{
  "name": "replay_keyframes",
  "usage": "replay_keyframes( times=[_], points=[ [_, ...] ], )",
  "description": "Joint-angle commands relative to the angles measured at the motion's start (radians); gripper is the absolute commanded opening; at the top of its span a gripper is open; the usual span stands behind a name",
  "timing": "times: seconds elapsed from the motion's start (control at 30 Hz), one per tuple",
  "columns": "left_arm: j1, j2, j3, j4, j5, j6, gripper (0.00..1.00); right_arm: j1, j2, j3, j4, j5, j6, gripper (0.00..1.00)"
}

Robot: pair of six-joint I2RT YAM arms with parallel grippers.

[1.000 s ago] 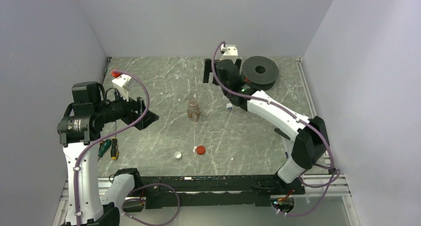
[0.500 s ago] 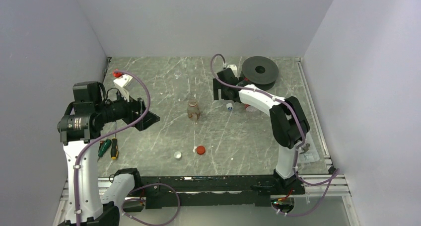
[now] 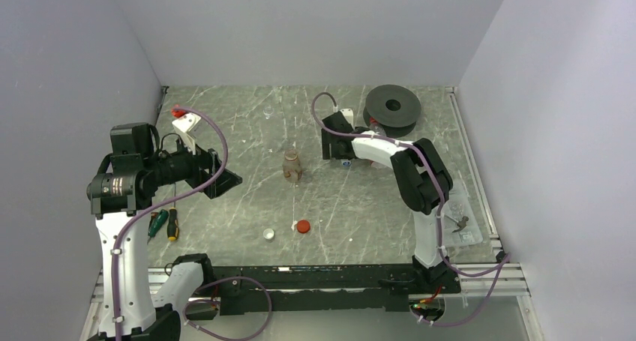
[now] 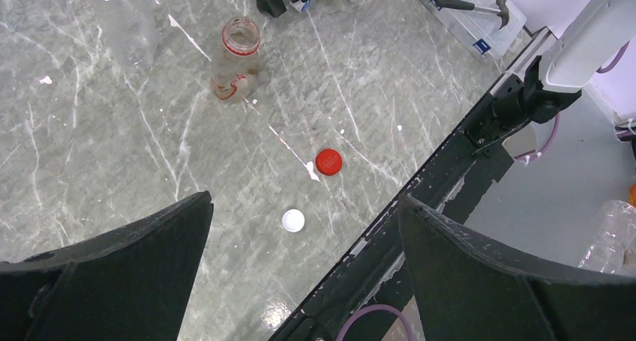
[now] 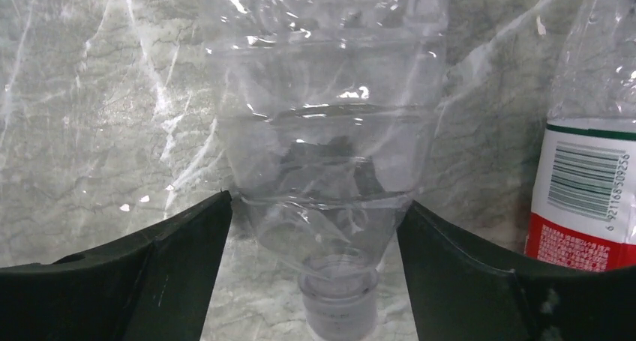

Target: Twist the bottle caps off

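In the right wrist view a plain clear bottle [image 5: 330, 131] lies on the table with its white cap [image 5: 337, 311] towards the camera. My right gripper [image 5: 315, 206] is open, with one finger on each side of the bottle's shoulder. A red-labelled bottle [image 5: 592, 198] lies just to its right. In the top view the right gripper [image 3: 331, 144] is low over that capped bottle [image 3: 346, 163]. An uncapped bottle [image 3: 292, 166] with a reddish label stands mid-table. A loose red cap [image 3: 302, 226] and a loose white cap [image 3: 268, 234] lie near the front. My left gripper [image 3: 219, 173] is open, empty and raised at the left.
A big black spool disc [image 3: 392, 105] sits at the back right. Two screwdrivers [image 3: 166, 223] lie at the left. A clear box with a hammer [image 3: 458, 222] is at the right edge. A small clear item [image 3: 268, 113] lies at the back. The black front rail [image 4: 457, 154] borders the table.
My right arm has folded in and brought its gripper down from near the spool to straddle the capped clear bottle. The left arm has barely moved.
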Motion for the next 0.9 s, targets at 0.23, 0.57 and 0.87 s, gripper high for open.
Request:
replay_keyframes(
  times=[0.23,0.57,0.87],
  points=[
    [0.001,-0.027,0.001,0.025,0.054,0.022,1.00,0.004,-0.131,-0.057,0.054,0.052,0.039,0.33],
    [0.001,-0.044,0.058,0.028,0.150,0.295,0.99,0.063,-0.475,0.020,-0.030,-0.054,-0.013,0.24],
    [0.000,-0.301,-0.122,0.365,0.117,0.716,0.99,0.124,-0.624,0.189,-0.086,-0.507,0.064,0.26]
  ],
)
